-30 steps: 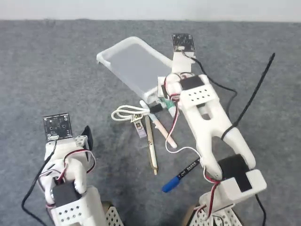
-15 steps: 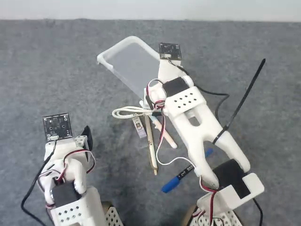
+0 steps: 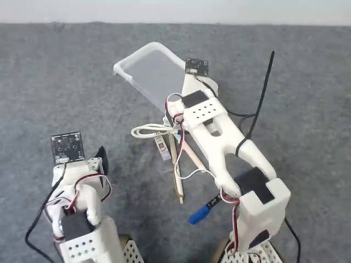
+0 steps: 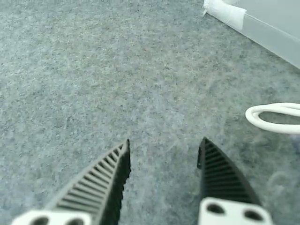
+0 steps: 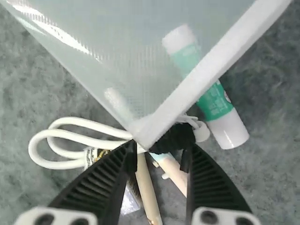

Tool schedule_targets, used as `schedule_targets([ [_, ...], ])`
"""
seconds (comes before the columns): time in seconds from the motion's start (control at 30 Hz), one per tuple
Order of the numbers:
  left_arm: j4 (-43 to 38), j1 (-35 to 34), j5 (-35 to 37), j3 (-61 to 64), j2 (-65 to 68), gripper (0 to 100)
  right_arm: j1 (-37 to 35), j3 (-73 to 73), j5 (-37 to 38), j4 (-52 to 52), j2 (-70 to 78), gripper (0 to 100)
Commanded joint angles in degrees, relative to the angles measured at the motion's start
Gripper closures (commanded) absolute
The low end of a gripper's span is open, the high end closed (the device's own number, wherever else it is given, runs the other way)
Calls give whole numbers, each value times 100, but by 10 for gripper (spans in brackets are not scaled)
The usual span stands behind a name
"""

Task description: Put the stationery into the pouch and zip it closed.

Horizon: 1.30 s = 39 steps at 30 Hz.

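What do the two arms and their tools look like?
The left arm and right arm are white plastic with perforated brackets, black motors, red, white and black wires, and a dark square board at the wrist. The left tool and right tool have black, ribbed, pointed fingers on white bases.

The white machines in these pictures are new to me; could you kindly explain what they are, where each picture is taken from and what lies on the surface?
They are two small robot arms, each ending in a two-fingered gripper. The high view comes from a fixed camera above; the other two from cameras on the wrists. On the grey carpet lie a clear pouch, a white cord, a pencil, a blue marker and a glue stick. The left gripper is open over bare carpet. The right gripper is open, jaws either side of the pouch's corner and the cord's dark end. Nothing looks held.
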Motion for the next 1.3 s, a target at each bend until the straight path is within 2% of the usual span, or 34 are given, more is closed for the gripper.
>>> schedule_targets([
  [0.0,-158,-18,-9,-31,-35,776,13,-457,-97,-119,75,847],
  [0.13,-158,-18,-18,-31,-35,776,75,-818,-281,-31,532,846],
  [0.47,-158,-18,-26,-31,-35,776,207,-2136,-563,1112,1543,846],
  [1.0,-149,-18,-26,-31,-35,776,215,-2163,-563,1701,1807,852],
  [1.07,-149,-18,-35,-31,-35,776,224,-2163,-554,1701,1807,877],
  [1.17,-149,-18,-35,-31,-35,776,268,-2163,-158,1701,1798,996],
  [1.27,-149,-18,-35,-31,-35,776,277,-2207,431,2000,1745,973],
])
